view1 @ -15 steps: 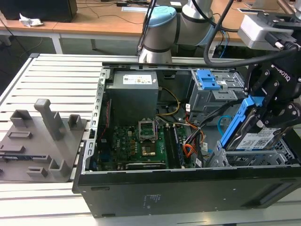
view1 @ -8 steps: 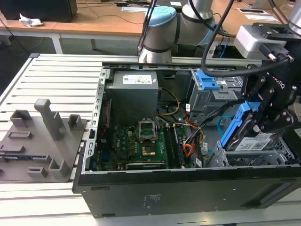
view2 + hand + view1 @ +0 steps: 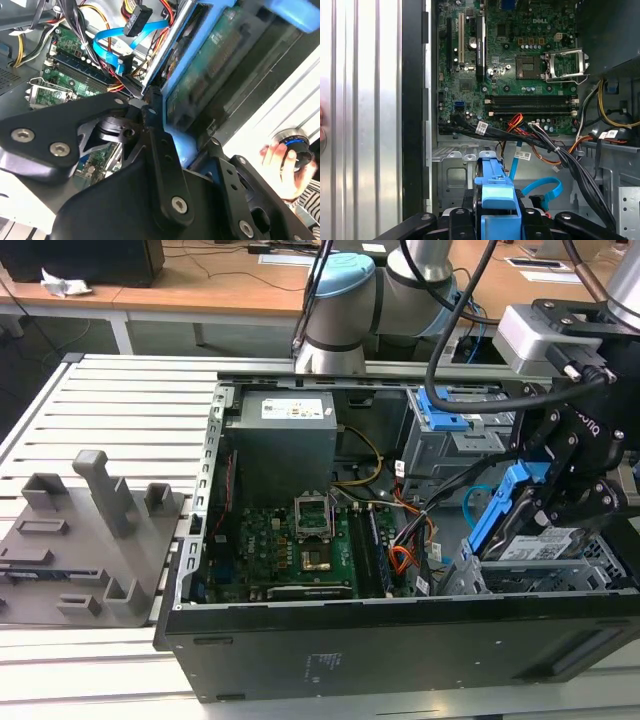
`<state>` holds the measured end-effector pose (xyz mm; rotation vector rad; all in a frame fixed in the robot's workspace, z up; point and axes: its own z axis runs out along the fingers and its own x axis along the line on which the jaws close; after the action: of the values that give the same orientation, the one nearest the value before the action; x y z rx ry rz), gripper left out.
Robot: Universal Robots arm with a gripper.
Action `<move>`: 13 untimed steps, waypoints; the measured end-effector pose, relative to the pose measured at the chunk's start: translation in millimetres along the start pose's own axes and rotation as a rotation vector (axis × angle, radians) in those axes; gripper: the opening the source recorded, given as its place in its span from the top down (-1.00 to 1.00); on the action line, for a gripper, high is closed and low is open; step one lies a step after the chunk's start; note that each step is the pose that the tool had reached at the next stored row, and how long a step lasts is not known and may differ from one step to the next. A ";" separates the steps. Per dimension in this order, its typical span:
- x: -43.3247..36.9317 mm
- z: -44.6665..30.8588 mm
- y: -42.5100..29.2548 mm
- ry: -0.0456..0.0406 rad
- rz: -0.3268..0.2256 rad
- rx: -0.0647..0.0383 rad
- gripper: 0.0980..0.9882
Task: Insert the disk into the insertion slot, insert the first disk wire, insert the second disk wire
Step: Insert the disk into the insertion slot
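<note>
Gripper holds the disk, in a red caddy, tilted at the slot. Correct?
No: the caddy is blue, not red, as the exterior view shows. The gripper does hold the disk tilted at the slot.

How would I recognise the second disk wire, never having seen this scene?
Find the open black computer case, then the gap between its green motherboard and the grey drive cages on the exterior view's right. The second disk wire curls there in a loop: thin, light blue, unlike the black and orange wires beside it.
</note>
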<state>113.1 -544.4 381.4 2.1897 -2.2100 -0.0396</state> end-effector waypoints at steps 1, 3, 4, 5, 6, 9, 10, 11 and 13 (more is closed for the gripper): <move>0.0 0.1 0.0 -0.0002 0.000 0.000 0.23; 0.0 0.1 0.0 -0.0002 0.000 0.000 0.23; 0.0 0.1 0.0 -0.0001 0.000 0.000 0.23; 0.0 0.1 0.0 0.0000 0.000 0.000 0.26; 0.0 0.1 0.0 -0.0001 0.000 0.000 0.41; 0.0 0.1 0.0 0.0000 0.000 0.000 0.82; 0.0 0.1 0.0 0.0000 0.000 0.000 0.96; 0.0 0.1 0.0 0.0001 0.000 0.000 0.96; 0.0 0.1 0.0 0.0001 0.000 0.000 0.98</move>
<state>113.1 -544.4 381.3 2.1896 -2.2100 -0.0394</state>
